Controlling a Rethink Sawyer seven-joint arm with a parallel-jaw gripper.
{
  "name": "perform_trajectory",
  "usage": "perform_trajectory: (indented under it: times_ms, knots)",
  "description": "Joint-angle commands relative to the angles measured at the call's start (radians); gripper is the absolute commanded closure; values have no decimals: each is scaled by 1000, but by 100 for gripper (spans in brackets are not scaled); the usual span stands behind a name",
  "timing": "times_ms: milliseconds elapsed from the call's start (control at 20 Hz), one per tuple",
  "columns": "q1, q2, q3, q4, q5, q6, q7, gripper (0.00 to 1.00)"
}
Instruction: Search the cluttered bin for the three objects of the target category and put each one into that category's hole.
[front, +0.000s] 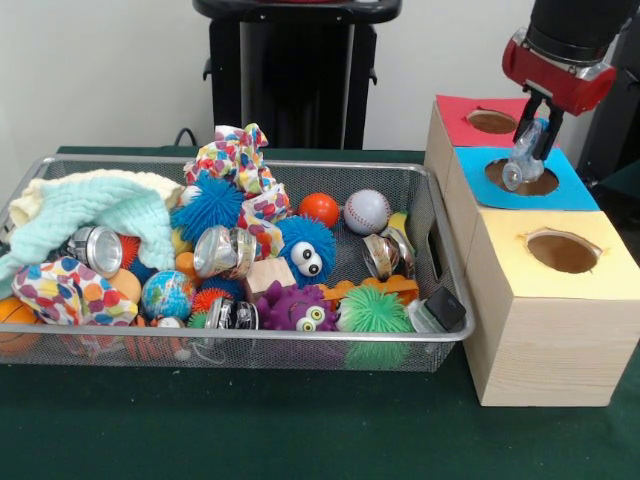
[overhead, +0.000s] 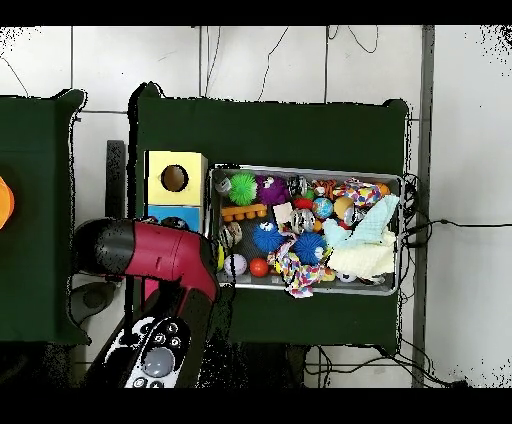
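Starting at the near edge, the green worktop (front: 300, 430) is seen bare in front of the bin (front: 250, 345), which sits left of centre and is packed full. Along its near wall a green spiky ball (front: 375, 310), a purple googly-eyed toy (front: 297, 308) and a small globe ball (front: 167, 294) are crowded together; a mint cloth (front: 95, 210) is draped over the left end, and a blue fuzzy toy (front: 305, 250), a baseball (front: 367, 211) and an orange ball (front: 319, 208) lie toward the far wall.

To the right of the bin, just beside it, three pale wooden boxes are lined up near to far: yellow-topped (front: 545, 300), blue-topped (front: 570, 185) and red-topped (front: 460, 120), each with a round hole.

Over the blue box's hole (front: 522, 178) the gripper (front: 528, 150) is held, clenched around a small clear, silvery object (front: 522, 165) whose lower end appears to be at the hole's rim. The object looks to be a plastic bottle.

Several risks are judged from here. If the object is let go while off-centre, it could be caught on the torn paper rim and left lying on the lid, or tipped off toward the bin or the worktop. If it is long, it could be wedged across the opening. Being smooth and shiny, it could also be slipped from the grasp early. For later picks, targets may be hidden under the cloth, and neighbours could be dragged along in such dense clutter.
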Motion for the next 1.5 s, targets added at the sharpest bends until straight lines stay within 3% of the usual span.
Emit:
perform_trajectory:
  times_ms: [50, 650, 700, 1500]
  knots:
    - [-3, 48, 48, 128, 55, -87, 270, 100]
    - [16, 70, 20, 111, 65, -65, 274, 100]
    - [17, 71, 19, 112, 70, -66, 271, 0]
    - [34, 82, 13, 104, 100, -54, 292, 0]
